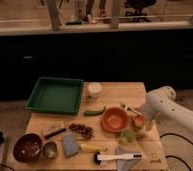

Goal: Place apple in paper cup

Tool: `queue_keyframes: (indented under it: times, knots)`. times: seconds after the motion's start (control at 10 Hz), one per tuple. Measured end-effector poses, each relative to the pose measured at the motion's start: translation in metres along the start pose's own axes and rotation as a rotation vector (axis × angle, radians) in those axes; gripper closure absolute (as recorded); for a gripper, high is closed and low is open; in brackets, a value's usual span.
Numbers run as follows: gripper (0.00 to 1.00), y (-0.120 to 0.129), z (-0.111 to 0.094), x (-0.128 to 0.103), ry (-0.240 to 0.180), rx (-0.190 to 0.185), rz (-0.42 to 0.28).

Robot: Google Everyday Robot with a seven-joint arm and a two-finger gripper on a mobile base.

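Observation:
The apple (138, 121) is a small orange-red fruit on the wooden table (115, 92), just right of the orange bowl (113, 120). The paper cup (94, 89) is short and white. It stands upright at the back of the table, next to the green tray (55, 95) and well left of the apple. My white arm (166, 106) reaches in from the right. My gripper (143, 119) is low at the apple's right side, partly hidden by the arm. I cannot tell whether it touches the apple.
A pale green round thing (127, 136) sits in front of the apple. A spoon (128, 107), a green vegetable (95, 111), grapes (82, 130), a banana (93, 147), a blue sponge (70, 144), a metal cup (50, 149), a brown bowl (27, 146) and a white-handled brush (117, 157) crowd the table.

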Motion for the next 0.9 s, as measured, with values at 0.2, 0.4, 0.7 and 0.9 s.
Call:
queue_keyframes:
  times: [0.2, 0.4, 0.7, 0.9]
  knots:
    - [0.2, 0.0005, 0.0009, -0.0016, -0.011, -0.007, -0.006]
    - [0.2, 0.0015, 0.002, -0.0031, -0.02, -0.013, -0.012]
    - [0.2, 0.0008, 0.0037, -0.007, -0.028, -0.018, -0.024]
    - [0.2, 0.0006, 0.005, -0.0094, -0.032, -0.021, -0.03]
